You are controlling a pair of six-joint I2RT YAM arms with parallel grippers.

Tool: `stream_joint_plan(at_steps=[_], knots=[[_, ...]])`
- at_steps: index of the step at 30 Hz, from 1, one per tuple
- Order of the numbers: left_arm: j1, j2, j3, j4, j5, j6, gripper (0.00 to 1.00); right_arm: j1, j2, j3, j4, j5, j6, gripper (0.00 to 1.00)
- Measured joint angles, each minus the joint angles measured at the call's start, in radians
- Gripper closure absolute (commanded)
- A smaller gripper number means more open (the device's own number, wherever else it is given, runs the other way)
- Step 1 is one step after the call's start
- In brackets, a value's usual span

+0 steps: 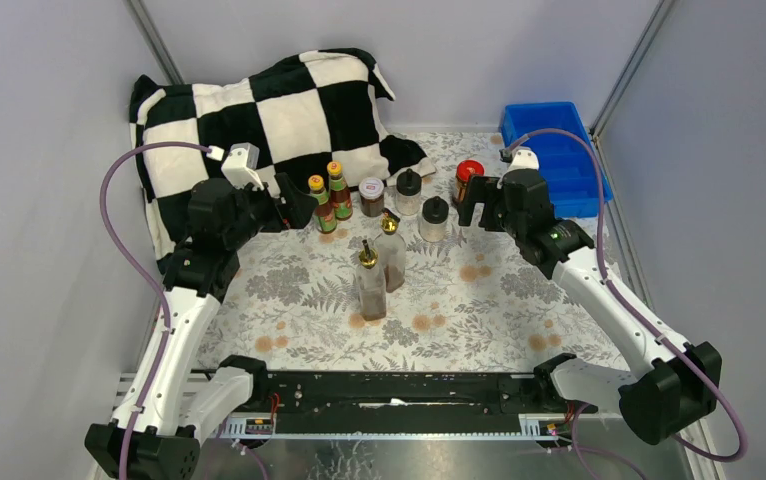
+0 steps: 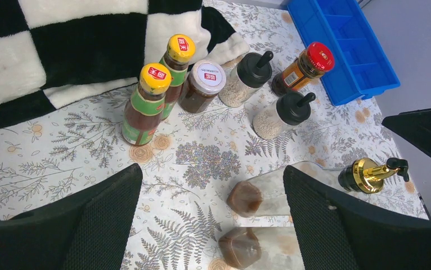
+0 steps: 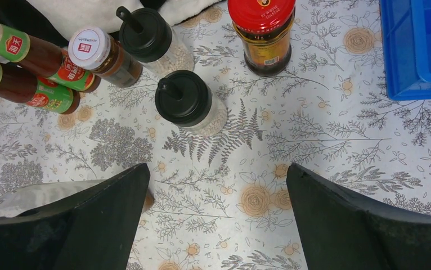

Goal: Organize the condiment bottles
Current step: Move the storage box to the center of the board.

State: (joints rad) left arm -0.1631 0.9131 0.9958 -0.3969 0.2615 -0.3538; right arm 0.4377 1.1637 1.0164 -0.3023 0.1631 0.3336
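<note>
Left gripper (image 2: 211, 171) and right gripper (image 3: 218, 169): jaws wide, empty; condiment bottles (image 1: 372, 196) cluster toward the surface's (image 1: 479, 300) far edge.

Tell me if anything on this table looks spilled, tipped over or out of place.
Nothing is spilled or tipped: all eight condiment bottles stand upright. The one odd item is the black-and-white checkered plush blanket bunched in the back left corner, its edge lying close behind the two orange-capped dark sauce bottles.
</note>
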Motion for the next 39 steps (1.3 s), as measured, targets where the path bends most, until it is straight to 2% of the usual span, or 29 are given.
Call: stream_joint_plan(at_steps=[24,39], knots=[[0.000,0.011,0.000,0.000,-0.008,0.000,0.01,0.000,0.043,0.005,-0.008,-0.026,-0.002,0.00],[0.000,0.131,0.009,0.009,-0.019,-0.010,0.01,0.000,0.185,0.135,-0.038,-0.025,-0.002,0.01]])
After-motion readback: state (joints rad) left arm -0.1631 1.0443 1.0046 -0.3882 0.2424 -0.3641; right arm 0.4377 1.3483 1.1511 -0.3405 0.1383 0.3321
